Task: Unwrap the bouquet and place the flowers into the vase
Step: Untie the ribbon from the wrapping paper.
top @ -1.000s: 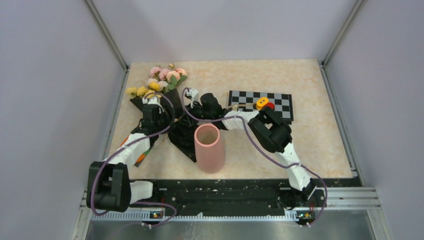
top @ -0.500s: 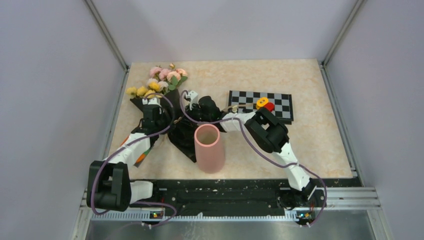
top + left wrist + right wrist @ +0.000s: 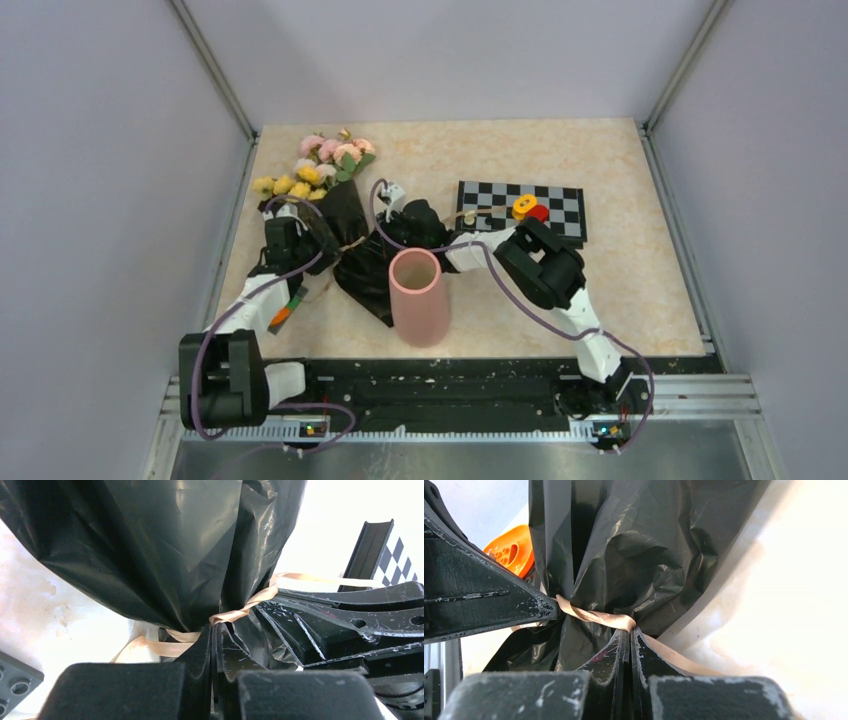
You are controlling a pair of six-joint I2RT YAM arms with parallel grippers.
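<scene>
A: Which step?
B: Untying. Nothing is unwrapped yet. The bouquet (image 3: 352, 262) lies flat on the left half of the bench (image 3: 620, 300), with the flowers (image 3: 325, 160) toward the far-left corner and the wrapped stem end pointing at the near edge.
A: Your fingers?
B: I've got the left fingers (image 3: 202, 652) clenched on the ribbon (image 3: 240, 612) at the waist of the black wrapping paper (image 3: 150, 545). The right fingers (image 3: 644, 655) are clenched on the same ribbon from the opposite side. Both wrist views show it running straight into the tips.
A: Vase?
B: The vase (image 3: 417, 295) is upright, mid-bench toward the near edge, just beside the wrap's lower end. Can't tell if they touch. No stems in it.
A: Next?
B: My read: draw the two holds apart, outward along the bench, so the tie slips. It needs a steady, low pull. The twist looks tight, and if it's a real knot I'd only cinch it. My right arm also works just beside the vase, so I'd pull away from it to avoid tipping it. After that, peel the paper and lift the stems.
</scene>
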